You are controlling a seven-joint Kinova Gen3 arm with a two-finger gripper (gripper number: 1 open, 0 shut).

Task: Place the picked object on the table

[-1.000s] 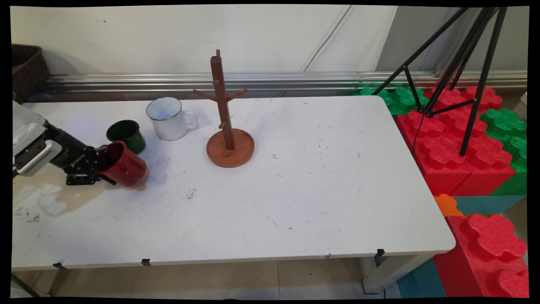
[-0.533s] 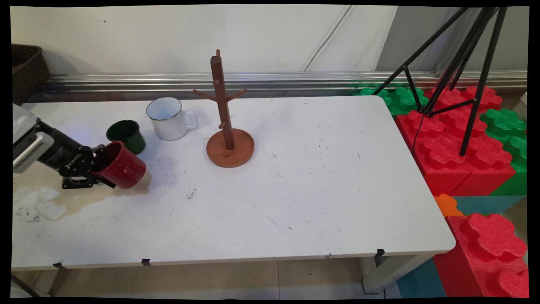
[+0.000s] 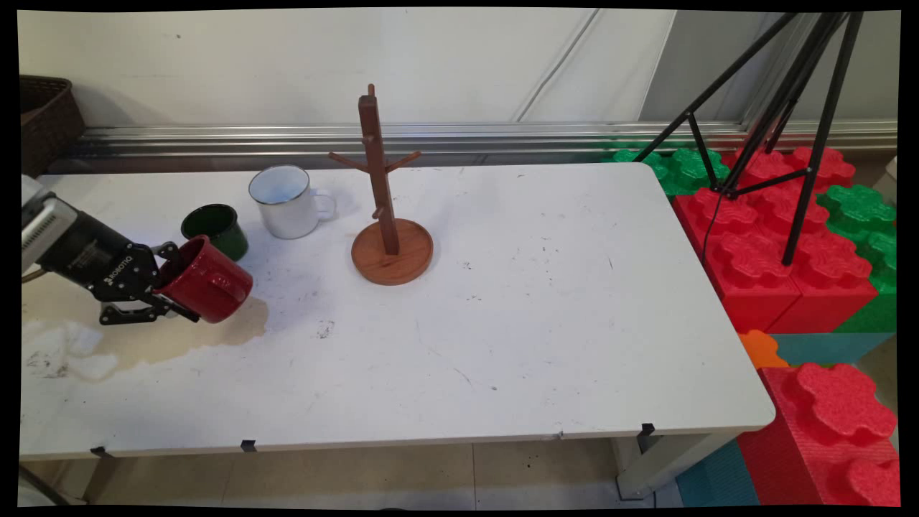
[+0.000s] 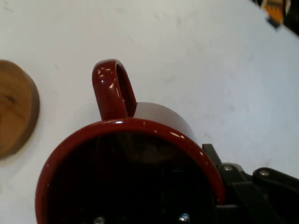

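Main view is showing my pincer (image 3: pixel 166 287) clamping the red mug's (image 3: pixel 208 281) rim near the table's (image 3: pixel 546 316) left edge, mug tipping sideways, base pointing toward the wooden mug tree (image 3: pixel 388 215).

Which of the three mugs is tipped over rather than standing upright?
The red mug, tilted in the gripper; the green mug and white mug stand upright.

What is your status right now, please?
Gripper shut on red mug, mug tilted above table. Green cup just behind it. White mug and wooden rack farther off.
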